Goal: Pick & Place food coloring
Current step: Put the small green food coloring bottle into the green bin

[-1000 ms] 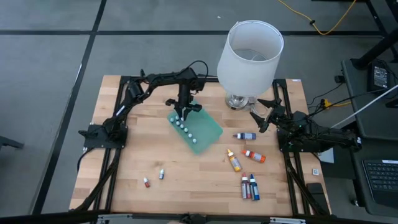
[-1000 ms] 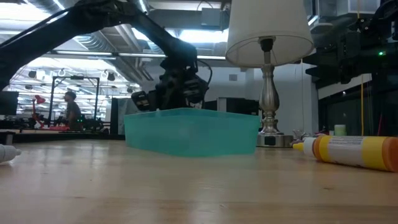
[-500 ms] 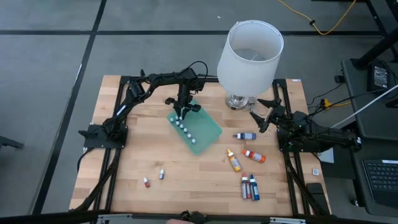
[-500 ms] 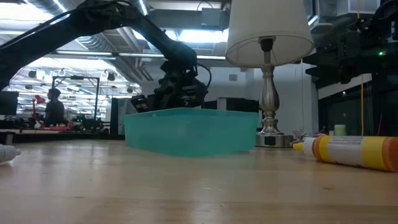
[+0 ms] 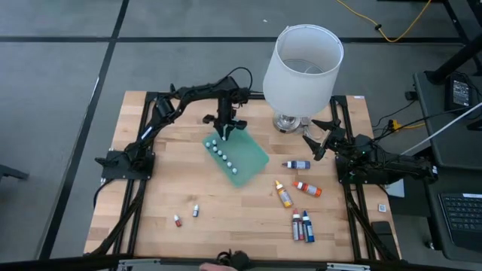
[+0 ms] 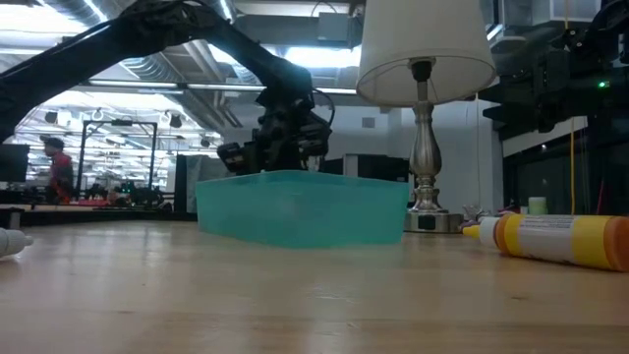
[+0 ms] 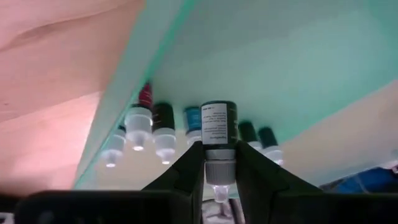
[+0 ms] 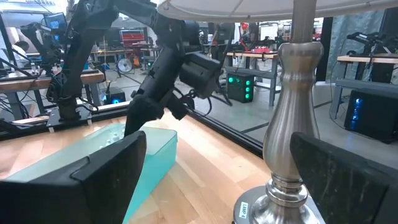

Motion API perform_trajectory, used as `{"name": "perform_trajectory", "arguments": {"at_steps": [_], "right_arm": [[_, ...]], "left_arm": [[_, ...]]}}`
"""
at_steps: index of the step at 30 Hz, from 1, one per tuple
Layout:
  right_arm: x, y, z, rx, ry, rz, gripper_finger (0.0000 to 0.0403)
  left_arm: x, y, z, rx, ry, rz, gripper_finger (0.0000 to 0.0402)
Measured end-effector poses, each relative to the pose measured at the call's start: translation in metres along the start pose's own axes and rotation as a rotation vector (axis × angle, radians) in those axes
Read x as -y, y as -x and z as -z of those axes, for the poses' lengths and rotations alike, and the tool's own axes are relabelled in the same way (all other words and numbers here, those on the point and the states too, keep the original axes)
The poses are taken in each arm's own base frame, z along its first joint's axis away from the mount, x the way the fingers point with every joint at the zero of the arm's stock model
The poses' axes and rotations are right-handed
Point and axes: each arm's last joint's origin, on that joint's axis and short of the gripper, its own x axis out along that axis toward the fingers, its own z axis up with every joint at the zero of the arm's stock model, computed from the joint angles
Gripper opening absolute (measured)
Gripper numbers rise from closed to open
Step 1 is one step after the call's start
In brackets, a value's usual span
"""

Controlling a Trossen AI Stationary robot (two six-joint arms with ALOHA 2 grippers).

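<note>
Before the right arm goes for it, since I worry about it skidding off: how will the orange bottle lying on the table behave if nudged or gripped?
The orange bottle lies on its side and looks round, so a nudge would probably roll it. It looks small and plastic, so likely light and not fragile. Its smooth label may slip in the right hand, which waits open by the lamp base.

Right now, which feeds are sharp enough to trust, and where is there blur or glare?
High view: evenly lit and sharp across the table. Low view: the near tabletop is soft, the orange bottle slightly blurred, ceiling lights blown out. Left wrist view: the bottle in the left claw is sharp, the wood beyond blurred. Right wrist view: the lamp base is clear, its own fingers blurred.
</note>
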Motion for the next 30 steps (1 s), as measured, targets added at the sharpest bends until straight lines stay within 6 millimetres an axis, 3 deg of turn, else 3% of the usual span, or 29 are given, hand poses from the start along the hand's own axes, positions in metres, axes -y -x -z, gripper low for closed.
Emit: {"name": "perform_trajectory", "arguments": {"at_steps": [12,30], "right_arm": [[0.000,0.000,0.000,0.000,0.000,0.000,0.0397],[0.000,0.000,0.000,0.000,0.000,0.000,0.0397]], "left_arm": [[-0.010,0.008,-0.007,-0.019,0.133,0.051,0.0069],[-0.025,-0.024,-0.010,-0.140,0.240,0.007,0.0069]]}}
